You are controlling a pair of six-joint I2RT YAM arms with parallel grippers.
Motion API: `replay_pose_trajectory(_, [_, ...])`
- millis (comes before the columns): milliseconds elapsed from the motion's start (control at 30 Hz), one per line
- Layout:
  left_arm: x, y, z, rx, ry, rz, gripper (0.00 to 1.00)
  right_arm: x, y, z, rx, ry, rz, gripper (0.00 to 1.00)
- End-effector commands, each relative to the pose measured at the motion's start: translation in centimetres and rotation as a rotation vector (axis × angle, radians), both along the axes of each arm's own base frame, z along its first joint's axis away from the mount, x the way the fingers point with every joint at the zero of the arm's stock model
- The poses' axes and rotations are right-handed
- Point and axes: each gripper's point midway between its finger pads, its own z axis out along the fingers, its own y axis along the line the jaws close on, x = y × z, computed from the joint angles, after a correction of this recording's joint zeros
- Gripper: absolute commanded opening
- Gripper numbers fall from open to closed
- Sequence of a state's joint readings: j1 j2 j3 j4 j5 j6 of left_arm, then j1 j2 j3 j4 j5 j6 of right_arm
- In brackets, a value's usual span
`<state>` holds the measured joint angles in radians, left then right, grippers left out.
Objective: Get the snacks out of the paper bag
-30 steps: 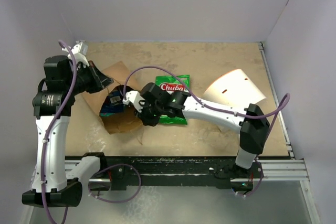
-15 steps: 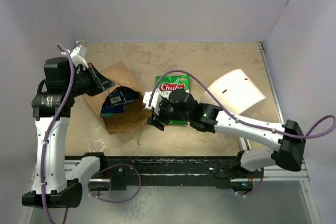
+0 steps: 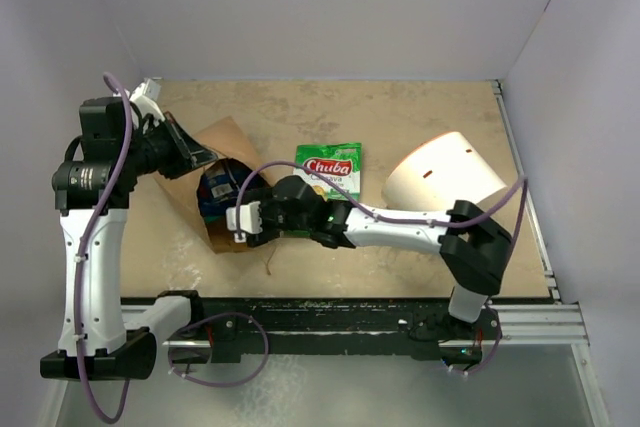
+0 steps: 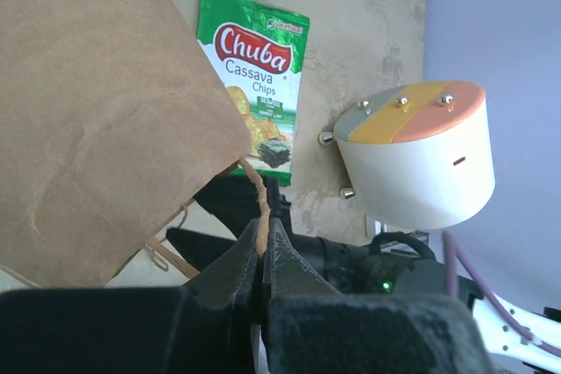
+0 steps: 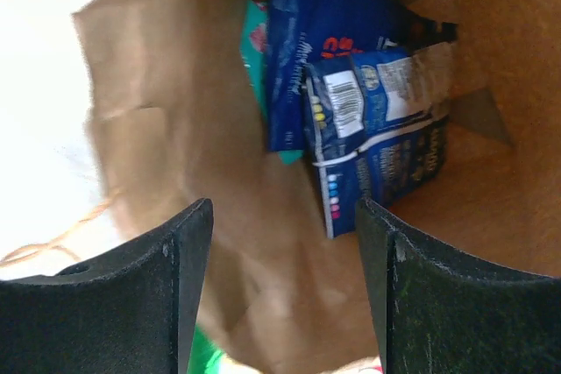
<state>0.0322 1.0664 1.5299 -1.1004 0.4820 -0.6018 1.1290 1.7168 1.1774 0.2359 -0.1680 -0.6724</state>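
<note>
found inside the paper bag, upper centre of the right wrist view: 2 dark blue packets overlapping, plus the edge of a teal packet tucked behind at their left. found outside, flat on the table just right of the bag at centre of the overhead frame: 1 green chuba packet.

bag position: left of centre in the overhead frame, tipped, mouth toward the lower right. kept open by the left gripper, clenched on a thin twisted handle. faced at the mouth by the right gripper, fingers spread, grasping nothing, short of the packets.

risks, as judged:
- pinching bag wall together with a packet, owing to creased paper close beside both fingers.
- lifting 2 overlapped packets at once and dropping 1 back.
- slipping off glossy film on an edge-only grip.
- tearing the handle or dragging the whole bag, should a finger snag paper against the left hold.

view differences:
- right wrist only: the overlap of the packets, a barcode. overhead gives merely a blue patch with a pale label and a teal edge in the mouth.
- left wrist only: the pinch on the handle, the orange, yellow and grey end of the white cylinder at right.
- overhead only: both arms and the whole layout.
</note>
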Motion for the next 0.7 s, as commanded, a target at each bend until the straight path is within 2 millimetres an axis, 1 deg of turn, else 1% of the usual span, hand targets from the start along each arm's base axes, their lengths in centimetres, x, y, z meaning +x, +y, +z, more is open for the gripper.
replay_pose_trajectory(0, [-0.8,-0.3,1.4,-0.028,-0.009,0.004,0.00,4.3,2.1,3.6,0.055,-0.257,-0.093,0.68])
replay_pose_trajectory(100, [-0.9,-0.2,0.9,-0.029,0.002,0.010,0.00,5.6,3.0,1.8,0.009,-0.313,-0.102,0.69])
replay_pose_trajectory(233, [-1.0,0.1,0.6,0.022,0.021,-0.016,0.00,7.2,4.0,0.4,-0.027,-0.364,-0.118,0.70])
replay_pose_trajectory(333, [-0.9,0.7,0.8,0.061,0.036,-0.002,0.00,7.5,4.5,-1.0,-0.059,-0.407,-0.083,0.70])
replay_pose_trajectory(467, [-0.9,0.5,1.1,0.056,0.026,-0.020,0.00,9.6,5.5,-0.6,-0.013,-0.435,-0.179,0.72])
replay_pose_trajectory(567, [-0.9,0.4,0.9,0.055,0.035,-0.033,0.00,10.5,6.3,-1.6,-0.012,-0.450,-0.194,0.72])
replay_pose_trajectory(667, [-0.9,0.3,0.8,0.055,0.041,-0.037,0.00,11.3,7.3,-1.6,0.012,-0.464,-0.195,0.74])
